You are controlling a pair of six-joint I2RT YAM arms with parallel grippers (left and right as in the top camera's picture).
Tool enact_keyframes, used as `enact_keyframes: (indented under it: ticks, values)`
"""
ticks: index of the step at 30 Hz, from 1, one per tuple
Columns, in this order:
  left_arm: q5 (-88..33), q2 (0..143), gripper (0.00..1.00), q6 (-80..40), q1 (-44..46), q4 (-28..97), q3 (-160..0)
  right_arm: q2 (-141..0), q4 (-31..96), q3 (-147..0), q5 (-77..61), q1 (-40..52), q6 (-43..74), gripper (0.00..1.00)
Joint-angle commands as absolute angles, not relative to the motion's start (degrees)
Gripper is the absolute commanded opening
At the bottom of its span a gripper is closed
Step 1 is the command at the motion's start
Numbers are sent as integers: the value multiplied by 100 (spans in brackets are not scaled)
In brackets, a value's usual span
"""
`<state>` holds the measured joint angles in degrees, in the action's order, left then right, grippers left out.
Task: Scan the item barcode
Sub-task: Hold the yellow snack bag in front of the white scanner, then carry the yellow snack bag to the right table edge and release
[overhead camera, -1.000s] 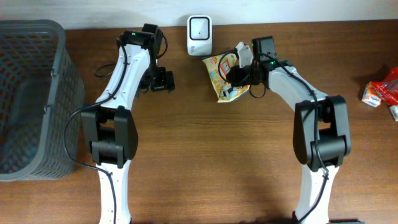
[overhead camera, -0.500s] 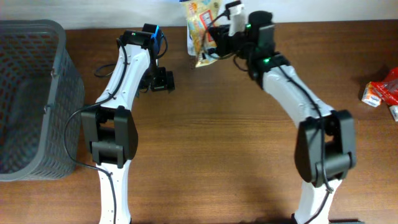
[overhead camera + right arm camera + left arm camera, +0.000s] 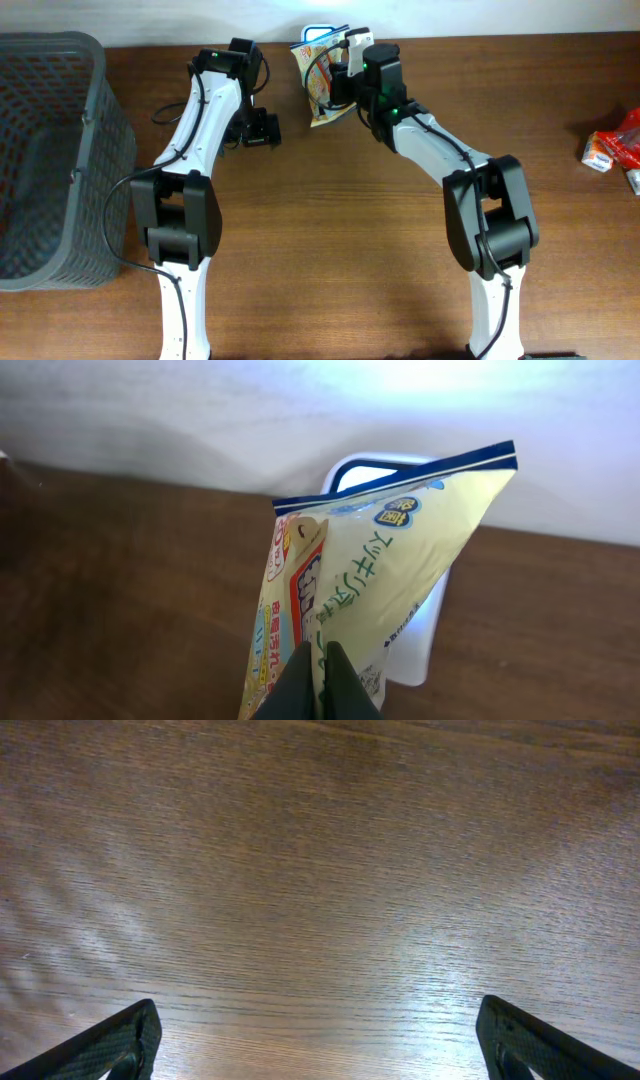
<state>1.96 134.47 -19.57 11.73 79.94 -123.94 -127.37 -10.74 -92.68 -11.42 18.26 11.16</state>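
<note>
The right claw (image 3: pixel 318 682) is clamped on the packet (image 3: pixel 365 580) partway up, near its side. The packet stands above it, just before the scanner (image 3: pixel 425 635). The left claw (image 3: pixel 320 1045) is apart.

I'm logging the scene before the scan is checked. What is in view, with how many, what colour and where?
table: one, brown wood, under everything
basket: one, grey mesh, left edge of the table
scanner: one, white, lit, back edge of the table, mostly hidden behind the packet
snack packet: one, yellow and white with a blue top seam, held up in front of the scanner
small packs: at least two, red and white, right edge of the table
left tool: one, black, open and empty, over bare table left of the scanner
right tool: one, black, shut on the snack packet's middle, near its side
</note>
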Motion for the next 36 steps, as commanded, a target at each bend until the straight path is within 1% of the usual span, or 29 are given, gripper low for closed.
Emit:
enact_keyframes:
  ticks: [1,6,10,13,19,23,26,27,28,29,30,33,36]
  values:
    - [172,13434,99,-2032,1199,8001,-12368,-12501,-1116,-9592,-1131,1632,1125,4]
    - [172,13437,99,-2032,1199,8001,-12368,-12184,-851,-9592,-1131,1297,1120,4]
    - [172,13434,99,-2034,1199,8001,-12368,-11786,34,-9592,-917,751,980,4]
    - [172,13437,99,-2034,1199,8001,-12368,-11421,1002,-9592,-449,110,784,4]
    - [172,13434,99,-2034,1199,8001,-12368,-11253,2296,-9592,196,-978,364,4]
    - [172,13437,99,-2034,1199,8001,-12368,-11255,2797,-9592,976,-1723,320,4]
    - [172,13437,99,-2034,1199,8001,-12368,-11264,2958,-9592,993,-2185,322,5]
    - [172,13437,99,-2034,1199,8001,-12368,-11264,3015,-9592,989,-2305,327,16]
    - [172,13434,99,-2034,1199,8001,-12368,-11271,3111,-9592,969,-2456,344,56]
    - [172,13437,99,-2032,1199,8001,-12368,-11275,3232,-9592,969,-2582,342,88]
    - [172,13437,99,-2034,1199,8001,-12368,-11275,3330,-9592,972,-2652,342,99]
    - [172,13437,99,-2032,1199,8001,-12368,-11166,3662,-9594,969,-2783,346,99]
    - [172,13437,99,-2032,1199,8001,-12368,-10748,3874,-9594,969,-2770,370,99]
